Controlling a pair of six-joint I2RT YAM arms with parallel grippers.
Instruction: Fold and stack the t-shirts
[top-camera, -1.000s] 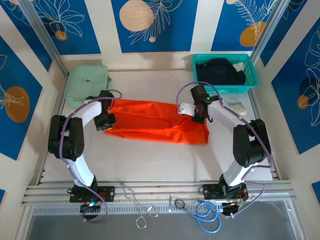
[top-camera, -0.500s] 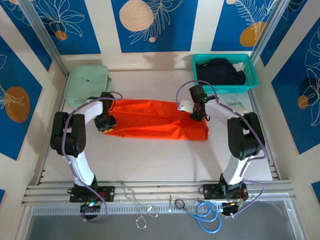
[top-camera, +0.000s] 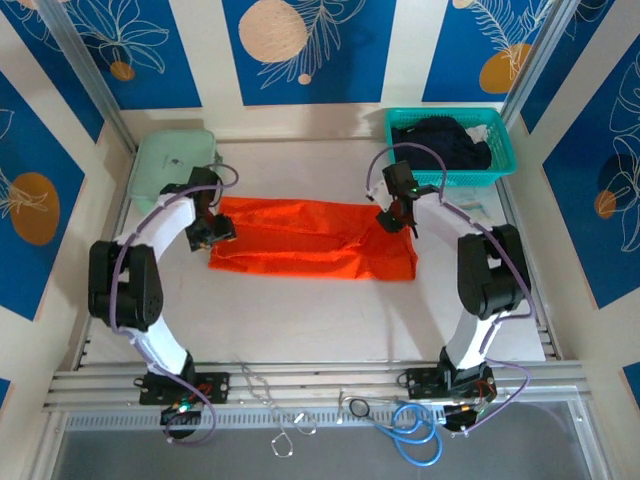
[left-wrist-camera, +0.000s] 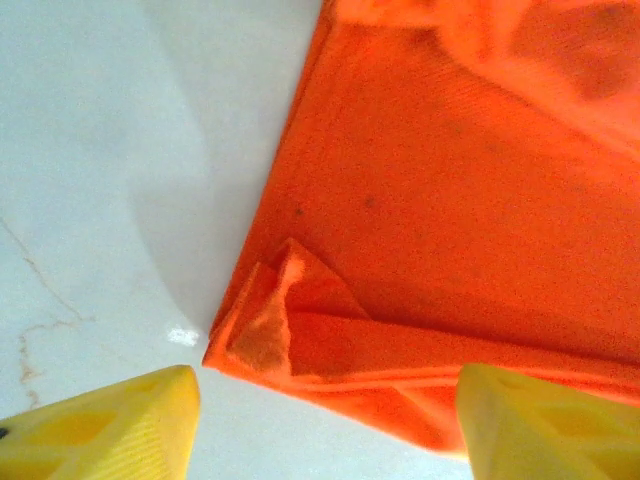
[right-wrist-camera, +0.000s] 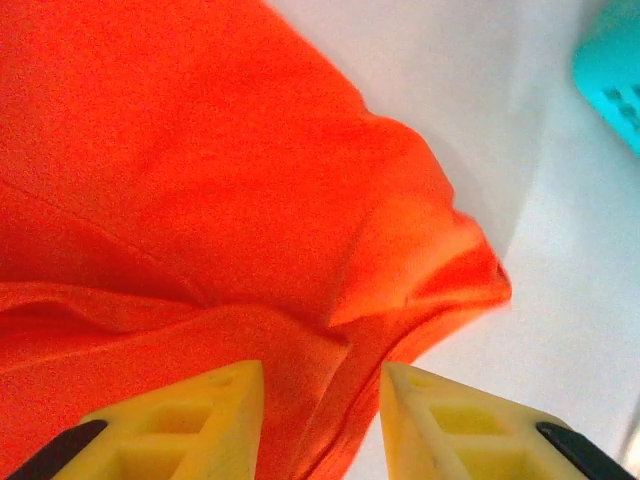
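Observation:
The orange t-shirt (top-camera: 310, 240) lies mid-table, folded into a long flat band. My left gripper (top-camera: 211, 226) hovers over its left end. In the left wrist view this gripper (left-wrist-camera: 325, 430) is open, with the shirt's folded corner (left-wrist-camera: 290, 330) on the table between the wide-spread yellow fingers (left-wrist-camera: 110, 425). My right gripper (top-camera: 394, 216) is over the shirt's far right corner. Its jaws (right-wrist-camera: 322, 420) stand partly open above rumpled orange cloth (right-wrist-camera: 200, 180), gripping nothing. The black t-shirt (top-camera: 440, 140) lies bunched in the teal basket.
The teal mesh basket (top-camera: 452, 113) stands at the back right, its corner (right-wrist-camera: 612, 70) close to the right gripper. A pale green box (top-camera: 172, 165) sits at the back left. Loose cables (top-camera: 410, 432) lie at the near rail. Bare table lies in front of the shirt.
Both grippers have opened and let go of the orange shirt's ends. Both have drawn slightly back toward the far side, and the shirt now rests flat.

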